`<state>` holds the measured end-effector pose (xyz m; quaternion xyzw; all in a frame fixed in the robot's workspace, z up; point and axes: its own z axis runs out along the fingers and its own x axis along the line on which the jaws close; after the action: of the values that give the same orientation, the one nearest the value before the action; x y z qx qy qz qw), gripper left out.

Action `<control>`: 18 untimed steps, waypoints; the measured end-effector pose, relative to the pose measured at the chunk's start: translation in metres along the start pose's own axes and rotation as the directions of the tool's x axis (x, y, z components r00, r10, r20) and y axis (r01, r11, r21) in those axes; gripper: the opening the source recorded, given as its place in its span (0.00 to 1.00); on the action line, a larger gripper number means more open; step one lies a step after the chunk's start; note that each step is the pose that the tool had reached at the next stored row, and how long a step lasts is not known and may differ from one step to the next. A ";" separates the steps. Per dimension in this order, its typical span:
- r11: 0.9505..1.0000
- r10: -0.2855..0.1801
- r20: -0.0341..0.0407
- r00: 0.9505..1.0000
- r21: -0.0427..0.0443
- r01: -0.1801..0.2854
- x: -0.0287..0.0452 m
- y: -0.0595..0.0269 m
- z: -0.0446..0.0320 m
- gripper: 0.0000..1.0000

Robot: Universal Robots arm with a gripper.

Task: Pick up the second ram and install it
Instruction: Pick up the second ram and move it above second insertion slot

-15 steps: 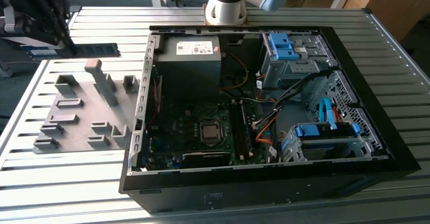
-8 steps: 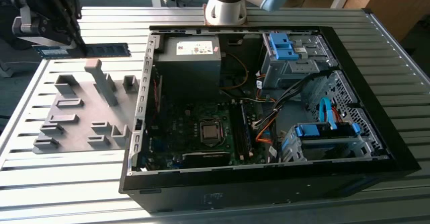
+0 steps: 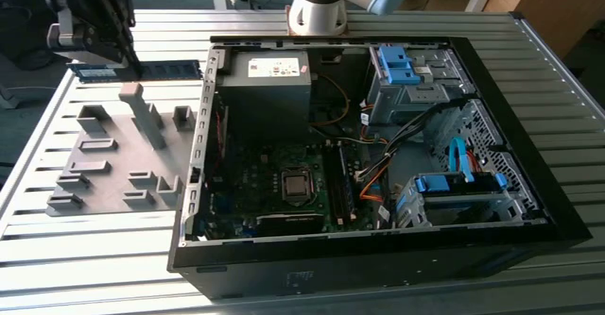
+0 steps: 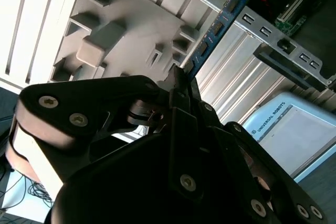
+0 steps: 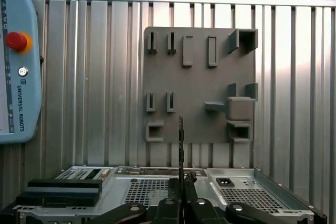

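Observation:
The second ram (image 3: pixel 161 69) is a long, thin blue-green stick, held level above the slatted table, beyond the far edge of the grey fixture plate (image 3: pixel 113 163). My black gripper (image 3: pixel 115 61) is shut on it, with part of the stick sticking out on each side. In the second wrist view the ram (image 4: pixel 223 22) runs out from between the fingers (image 4: pixel 178 90) towards the case wall. In the first wrist view the ram (image 5: pixel 181 145) shows edge-on as a thin dark line above the gripper (image 5: pixel 181 187), in front of the fixture plate (image 5: pixel 199 85).
An open black computer case (image 3: pixel 378 258) lies at the exterior view's right, with its motherboard (image 3: pixel 283 187), memory slots (image 3: pixel 341 187), power supply (image 3: pixel 269 74) and blue drive cages (image 3: pixel 454 187). The arm's base (image 3: pixel 317 10) stands behind it. A teach pendant (image 5: pixel 16 61) lies on the table.

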<state>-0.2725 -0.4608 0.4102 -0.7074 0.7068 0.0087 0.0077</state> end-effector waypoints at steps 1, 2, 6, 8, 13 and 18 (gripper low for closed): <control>1.000 0.000 0.000 1.000 0.000 0.000 0.0000 -0.0025 0.0000 0.14; 1.000 0.000 0.000 1.000 0.000 0.000 0.0000 -0.0049 0.0000 0.14; 1.000 0.000 0.000 1.000 0.000 0.000 0.0000 -0.0158 0.0000 0.14; 1.000 0.000 0.000 1.000 0.000 0.000 0.0000 -0.0210 0.0000 0.14; 1.000 0.000 0.000 1.000 0.000 0.000 0.0000 -0.0341 0.0000 0.14; 1.000 0.000 0.000 1.000 0.000 0.000 0.0000 -0.0474 0.0001 0.14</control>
<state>-0.2251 -0.4608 0.4101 -0.7074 0.7068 0.0087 0.0077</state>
